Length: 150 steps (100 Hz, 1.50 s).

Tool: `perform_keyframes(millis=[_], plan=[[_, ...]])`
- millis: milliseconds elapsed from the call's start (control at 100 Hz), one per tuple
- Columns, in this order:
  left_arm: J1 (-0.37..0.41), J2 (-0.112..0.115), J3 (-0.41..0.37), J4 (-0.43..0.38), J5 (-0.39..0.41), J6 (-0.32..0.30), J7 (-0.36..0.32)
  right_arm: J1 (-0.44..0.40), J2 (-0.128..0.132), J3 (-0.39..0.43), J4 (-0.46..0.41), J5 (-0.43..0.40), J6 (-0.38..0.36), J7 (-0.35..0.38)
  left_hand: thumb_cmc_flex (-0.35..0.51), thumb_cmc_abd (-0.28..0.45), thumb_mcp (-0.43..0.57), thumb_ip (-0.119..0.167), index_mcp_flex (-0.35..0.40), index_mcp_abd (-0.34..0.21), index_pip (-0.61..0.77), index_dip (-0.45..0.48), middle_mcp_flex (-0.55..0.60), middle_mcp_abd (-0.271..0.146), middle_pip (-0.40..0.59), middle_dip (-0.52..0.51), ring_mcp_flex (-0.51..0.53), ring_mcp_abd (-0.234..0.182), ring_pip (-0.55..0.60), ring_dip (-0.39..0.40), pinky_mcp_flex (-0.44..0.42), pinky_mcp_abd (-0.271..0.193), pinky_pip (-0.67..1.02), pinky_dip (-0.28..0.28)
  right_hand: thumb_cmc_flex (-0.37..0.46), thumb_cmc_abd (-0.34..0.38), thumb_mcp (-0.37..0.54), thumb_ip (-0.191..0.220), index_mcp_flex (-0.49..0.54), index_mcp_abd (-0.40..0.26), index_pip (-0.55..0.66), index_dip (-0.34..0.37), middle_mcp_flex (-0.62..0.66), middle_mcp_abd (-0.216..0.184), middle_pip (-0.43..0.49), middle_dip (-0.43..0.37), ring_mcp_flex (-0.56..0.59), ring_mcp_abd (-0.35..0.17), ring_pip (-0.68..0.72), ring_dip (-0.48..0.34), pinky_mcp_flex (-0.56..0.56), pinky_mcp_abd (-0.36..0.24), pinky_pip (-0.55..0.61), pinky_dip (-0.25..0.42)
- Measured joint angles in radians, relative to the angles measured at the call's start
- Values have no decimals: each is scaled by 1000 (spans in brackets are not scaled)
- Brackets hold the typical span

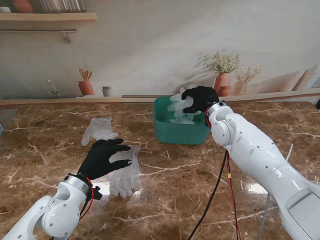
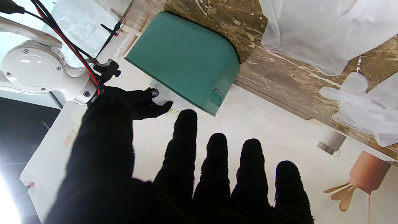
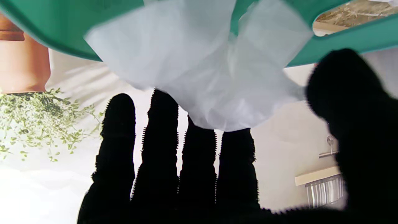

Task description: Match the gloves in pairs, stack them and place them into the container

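Observation:
My right hand (image 1: 200, 98), in a black glove, is opening to release a bunch of translucent gloves (image 1: 180, 104) just above the green container (image 1: 176, 132) at the far middle of the table. In the right wrist view the gloves (image 3: 217, 71) hang against my fingers (image 3: 161, 149) in front of the container rim (image 3: 56, 31). More pale glove material lies inside the container. My left hand (image 1: 102, 157) is open with fingers spread, held well above flat translucent gloves (image 1: 127, 175) on the near left. Another glove (image 1: 99, 130) lies farther left. The left wrist view shows both gloves (image 2: 311, 28) (image 2: 367, 109) and the container (image 2: 183, 59).
The marble table (image 1: 165, 200) ends at a ledge along the backdrop wall. Black and red cables (image 1: 220, 195) trail from my right arm across the near table. Potted plants (image 1: 222, 75) and a utensil pot (image 1: 86, 86) appear on the backdrop.

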<state>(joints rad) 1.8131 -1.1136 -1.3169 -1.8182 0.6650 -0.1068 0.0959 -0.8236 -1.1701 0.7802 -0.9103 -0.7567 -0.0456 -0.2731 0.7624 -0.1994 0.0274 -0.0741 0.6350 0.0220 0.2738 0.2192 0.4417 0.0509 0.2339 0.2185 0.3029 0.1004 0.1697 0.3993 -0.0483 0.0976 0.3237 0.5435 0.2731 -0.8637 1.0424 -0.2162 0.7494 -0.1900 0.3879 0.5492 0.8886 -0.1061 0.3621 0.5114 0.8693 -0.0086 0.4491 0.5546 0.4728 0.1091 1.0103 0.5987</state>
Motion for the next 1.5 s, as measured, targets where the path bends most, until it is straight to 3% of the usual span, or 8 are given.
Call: perform_keyframes(millis=[300, 550, 650, 800, 970, 1050, 1160, 1500], plan=[[-4, 1, 2, 2, -1, -5, -2, -48, 27, 60, -55, -48, -31, 18, 0, 0, 0, 0, 0, -1, 0, 1, 0, 0, -8, 0, 0, 0, 0, 0, -1, 0, -11, 9, -47, 2, -6, 0, 1, -25, -1, -13, -6, 0, -23, -16, -7, 19, -11, 0, -1, 2, -10, 25], [-10, 2, 3, 4, -1, -10, -8, -111, 42, 137, -147, -83, -34, 46, 0, 0, 0, 0, 0, -5, 0, 11, 0, 0, -8, 0, 0, 0, 0, 0, -1, 0, -13, 11, -52, 52, -32, 9, 1, -36, -1, -37, -6, 2, -72, -60, -7, 20, -81, -29, -1, 13, -49, 37], [-13, 2, 3, 6, -2, -10, -11, -177, 50, 214, -239, -127, -26, 73, 0, 0, 0, 0, 0, -5, 0, 11, 0, 0, -8, 0, 0, 0, 0, 0, -1, 0, -13, 17, -52, 86, -61, 10, 1, -33, -9, -44, -22, 3, -115, -100, -10, 9, -150, -80, -13, -9, -102, 33], [-33, 3, 1, 20, -3, -12, -36, -328, 69, 334, -438, -159, 1, 141, 0, 0, 0, 0, 0, -5, 0, 11, 0, 0, -8, 0, 0, 0, 0, 0, -1, 0, -13, 26, -51, 119, -106, 30, 0, -26, -17, -50, -47, 7, -159, -168, -54, -17, -231, -177, -32, -42, -174, -48], [-77, 11, -4, 44, -6, -21, -97, -506, 74, 429, -582, -200, 8, 97, 0, 0, 0, 0, 0, -5, 0, 11, 0, 0, -8, 0, 0, 0, 0, 0, 0, 0, -12, 34, -45, 159, -157, 31, -9, -10, -28, -61, -57, 10, -168, -192, -58, -19, -253, -215, -47, -60, -216, -99], [-101, 16, -4, 57, -9, -26, -114, -579, 76, 453, -629, -205, 9, 78, 0, 0, 0, 0, -6, -5, 0, 11, 0, 0, -8, 0, 0, 0, 0, 0, 0, 0, -1, 35, -32, 188, -200, 51, -9, -7, -37, -63, -58, 10, -173, -197, -69, -28, -257, -227, -49, -78, -242, -138], [-136, 21, -1, 77, -21, -29, -137, -666, 76, 480, -672, -203, 4, 53, 0, 0, 0, 0, -6, -5, 0, 11, 0, 0, -8, 0, 0, 0, 0, 0, 2, 0, 11, 35, -20, 272, -338, 119, -10, 4, -49, -65, -62, 13, -175, -215, -84, -30, -268, -257, -53, -100, -256, -202], [-218, 22, 61, 156, -42, -19, -117, -849, 62, 512, -703, -141, 22, -68, 0, 0, 0, 0, -21, -5, -2, 11, 0, -6, -8, 0, 0, 0, 0, -1, 3, 0, 71, 35, -50, 262, -300, 125, -33, 17, -63, -76, -72, 35, -187, -230, -93, -39, -280, -281, -73, -111, -267, -240]])
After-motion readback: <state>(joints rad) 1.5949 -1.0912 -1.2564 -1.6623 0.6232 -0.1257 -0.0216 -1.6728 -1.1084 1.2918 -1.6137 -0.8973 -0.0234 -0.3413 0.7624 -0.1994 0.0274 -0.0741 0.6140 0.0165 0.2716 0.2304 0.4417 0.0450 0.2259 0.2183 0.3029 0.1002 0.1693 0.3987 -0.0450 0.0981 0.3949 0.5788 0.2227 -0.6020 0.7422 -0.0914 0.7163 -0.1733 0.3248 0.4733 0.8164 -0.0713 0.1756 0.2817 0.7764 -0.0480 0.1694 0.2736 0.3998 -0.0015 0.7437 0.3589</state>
